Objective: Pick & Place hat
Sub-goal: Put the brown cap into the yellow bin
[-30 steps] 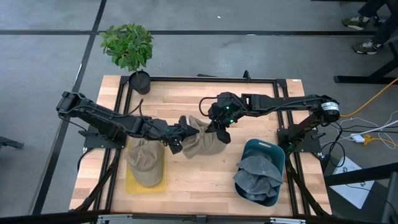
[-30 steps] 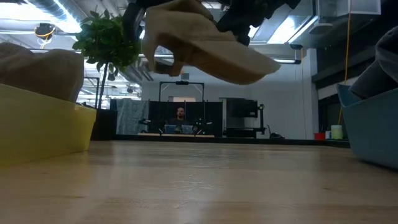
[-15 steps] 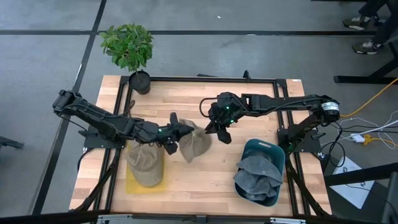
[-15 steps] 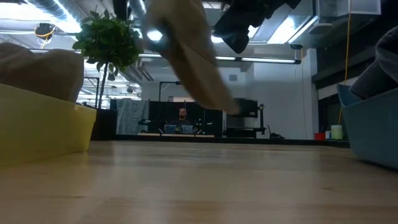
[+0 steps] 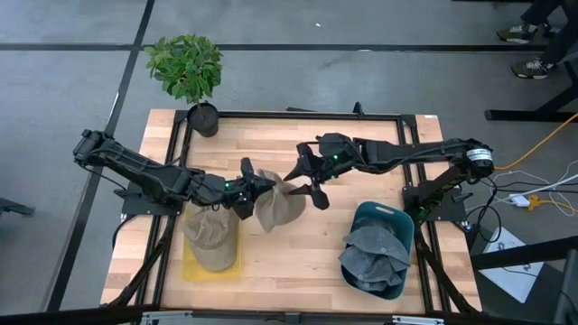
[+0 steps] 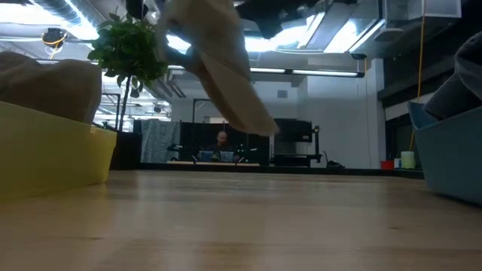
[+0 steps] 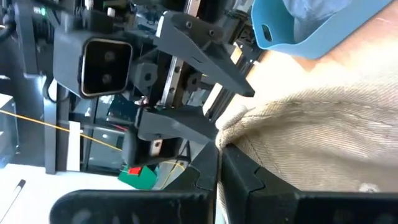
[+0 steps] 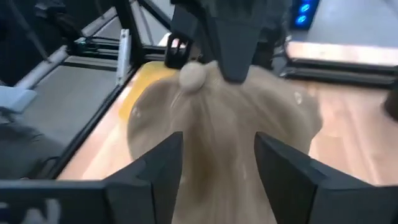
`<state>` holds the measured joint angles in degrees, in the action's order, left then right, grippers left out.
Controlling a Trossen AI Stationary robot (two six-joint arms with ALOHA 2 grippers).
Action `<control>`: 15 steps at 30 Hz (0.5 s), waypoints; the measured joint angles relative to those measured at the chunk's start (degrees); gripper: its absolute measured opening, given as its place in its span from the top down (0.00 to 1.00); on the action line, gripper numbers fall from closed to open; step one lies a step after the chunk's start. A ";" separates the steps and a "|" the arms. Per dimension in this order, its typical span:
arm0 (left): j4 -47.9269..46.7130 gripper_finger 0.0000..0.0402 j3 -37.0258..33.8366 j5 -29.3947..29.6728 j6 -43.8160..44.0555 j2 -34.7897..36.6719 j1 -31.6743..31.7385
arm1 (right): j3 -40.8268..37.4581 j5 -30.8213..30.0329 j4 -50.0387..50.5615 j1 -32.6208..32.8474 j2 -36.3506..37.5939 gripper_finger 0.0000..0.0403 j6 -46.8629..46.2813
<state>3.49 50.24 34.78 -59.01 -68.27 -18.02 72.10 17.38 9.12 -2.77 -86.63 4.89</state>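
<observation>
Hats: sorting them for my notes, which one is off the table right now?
The tan hat hanging from the left end effector; another tan one sits in the yellow bin.

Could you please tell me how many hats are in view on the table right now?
3 visible: a tan hat held above mid-table by the left gripper, a tan hat in the yellow bin, and a grey-blue hat in the blue bin. More could lie hidden underneath.

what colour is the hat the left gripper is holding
Tan, a khaki beige hat; it shows best in the high view.
</observation>
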 joint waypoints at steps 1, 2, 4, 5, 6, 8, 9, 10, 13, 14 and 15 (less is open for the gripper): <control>0.05 0.99 0.00 0.14 -0.01 0.00 0.00 | 0.00 -1.13 -0.50 0.26 0.00 0.51 0.41; 0.23 0.99 0.00 0.35 -0.03 0.00 0.00 | 0.00 -2.16 -1.01 0.53 0.00 0.50 0.63; 0.66 0.99 0.00 0.66 -0.04 0.00 0.00 | 0.00 -3.25 -2.07 0.92 -0.27 0.48 0.93; 0.82 0.99 0.00 0.66 -0.05 0.00 0.00 | 0.01 -3.30 -2.99 1.09 -0.61 0.47 1.11; 0.94 0.99 0.00 0.66 -0.05 -0.02 0.00 | 0.02 -3.29 -3.82 1.25 -0.99 0.47 1.15; 1.05 0.99 0.00 0.66 -0.08 -0.02 0.00 | 0.02 -3.32 -5.78 1.60 -2.28 0.46 1.18; 1.05 0.99 0.00 0.66 -0.08 -0.02 0.00 | 0.02 -3.32 -7.00 1.76 -2.99 0.46 1.20; 1.04 0.99 0.00 0.65 -0.09 -0.02 0.00 | 0.02 -3.29 -7.25 1.90 -3.49 0.46 1.20; 1.19 0.99 0.00 1.00 -0.10 -0.02 0.00 | 0.02 -3.29 -7.94 1.93 -5.02 0.47 1.60; 1.23 0.99 0.00 1.81 -0.22 -0.02 0.00 | 0.02 -3.29 -7.72 1.93 -5.15 0.48 1.58; 1.29 0.99 0.00 2.65 -0.20 -0.02 0.00 | 0.02 -3.29 -7.82 1.93 -5.18 0.50 1.57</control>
<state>4.77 50.24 37.43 -59.22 -68.29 -18.02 72.12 14.09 1.29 -0.84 -91.81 6.46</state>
